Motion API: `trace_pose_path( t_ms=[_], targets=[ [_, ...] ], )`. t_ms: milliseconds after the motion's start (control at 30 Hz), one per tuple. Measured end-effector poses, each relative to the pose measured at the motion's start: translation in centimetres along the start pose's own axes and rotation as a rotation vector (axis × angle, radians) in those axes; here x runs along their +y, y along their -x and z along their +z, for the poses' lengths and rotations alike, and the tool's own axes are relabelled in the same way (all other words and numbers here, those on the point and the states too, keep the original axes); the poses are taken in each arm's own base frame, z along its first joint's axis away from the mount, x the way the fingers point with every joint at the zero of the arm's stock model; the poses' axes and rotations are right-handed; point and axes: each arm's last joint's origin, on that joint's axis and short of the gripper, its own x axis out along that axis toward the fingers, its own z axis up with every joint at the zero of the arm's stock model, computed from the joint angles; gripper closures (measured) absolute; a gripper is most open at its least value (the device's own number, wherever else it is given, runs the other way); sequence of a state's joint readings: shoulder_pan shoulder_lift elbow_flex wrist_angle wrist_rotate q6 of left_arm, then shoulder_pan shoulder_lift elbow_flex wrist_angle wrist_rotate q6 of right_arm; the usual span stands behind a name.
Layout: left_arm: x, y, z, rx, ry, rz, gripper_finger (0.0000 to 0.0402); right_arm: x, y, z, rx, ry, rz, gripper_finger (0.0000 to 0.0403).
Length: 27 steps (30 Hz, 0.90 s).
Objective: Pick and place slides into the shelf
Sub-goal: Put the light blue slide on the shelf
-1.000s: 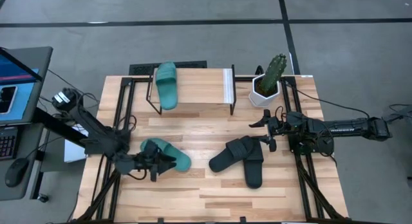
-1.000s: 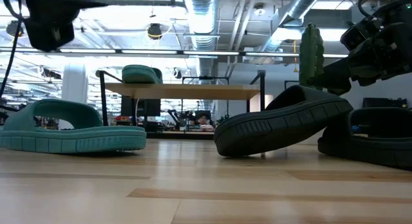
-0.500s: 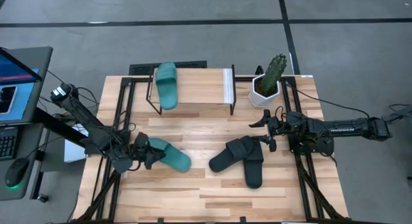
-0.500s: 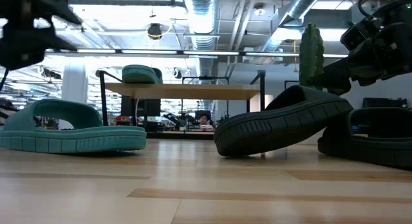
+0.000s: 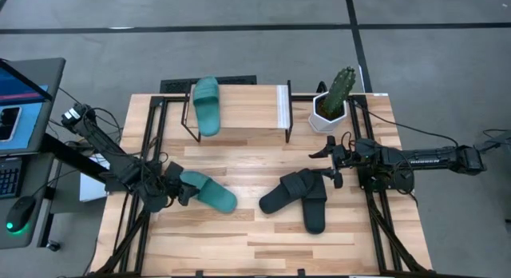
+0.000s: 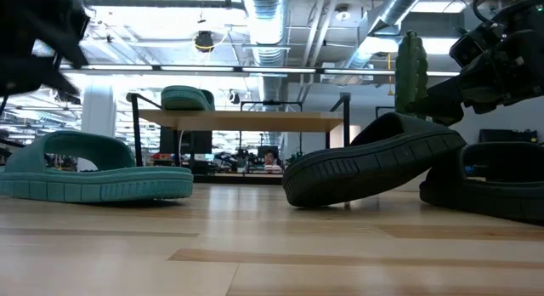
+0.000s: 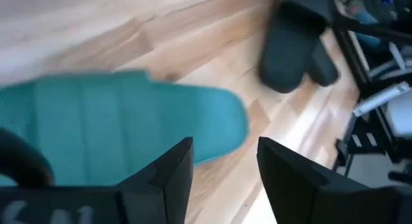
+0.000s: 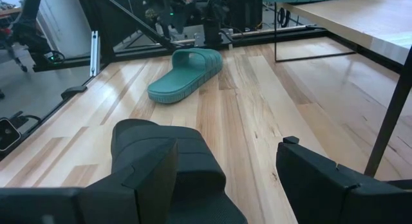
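One teal slide point(image 5: 209, 192) lies sole down on the table at the near left. My left gripper point(image 5: 179, 190) hovers open at that slide's left end, above it and clear of it point(image 7: 222, 179). A second teal slide point(image 5: 207, 106) lies sole down on the left end of the shelf's top board point(image 5: 249, 106). Two black slides point(image 5: 294, 193) lie right of centre, and one point(image 6: 374, 168) leans tilted on the other point(image 6: 493, 181). My right gripper point(image 5: 330, 162) waits open just right of them.
A potted cactus point(image 5: 335, 97) stands at the far right, beside the shelf. The shelf's thin black legs point(image 8: 393, 108) stand on the far half of the table. Bare wood lies between the teal slide and the black slides point(image 5: 247, 202) and along the near edge.
My left gripper has drawn back from over the teal slide toward the table's left edge and has turned at the wrist. It now stands at the slide's left end. The slide has stayed where it was.
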<state>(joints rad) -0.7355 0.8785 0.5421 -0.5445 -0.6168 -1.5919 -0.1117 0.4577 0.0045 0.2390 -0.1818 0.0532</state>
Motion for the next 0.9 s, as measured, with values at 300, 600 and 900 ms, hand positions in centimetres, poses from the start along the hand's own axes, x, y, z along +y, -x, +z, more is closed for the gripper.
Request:
trace_pose_path(
  t_ms=[300,600,900],
  targets=[
    [-7.1,2.1,1.8,-0.031,-0.261,-0.117,0.0290,0.0,0.0,0.0,0.000,0.000,0.000,0.0154],
    [-15.8,2.6,0.0,-0.048,-0.719,-0.510,0.0297,0.0,0.0,0.0,0.000,0.000,0.000,0.0154],
    [-17.1,0.0,-1.8,-0.061,-0.899,-0.513,0.0298,0.0,0.0,0.0,0.000,0.000,0.000,0.0154]
  ],
)
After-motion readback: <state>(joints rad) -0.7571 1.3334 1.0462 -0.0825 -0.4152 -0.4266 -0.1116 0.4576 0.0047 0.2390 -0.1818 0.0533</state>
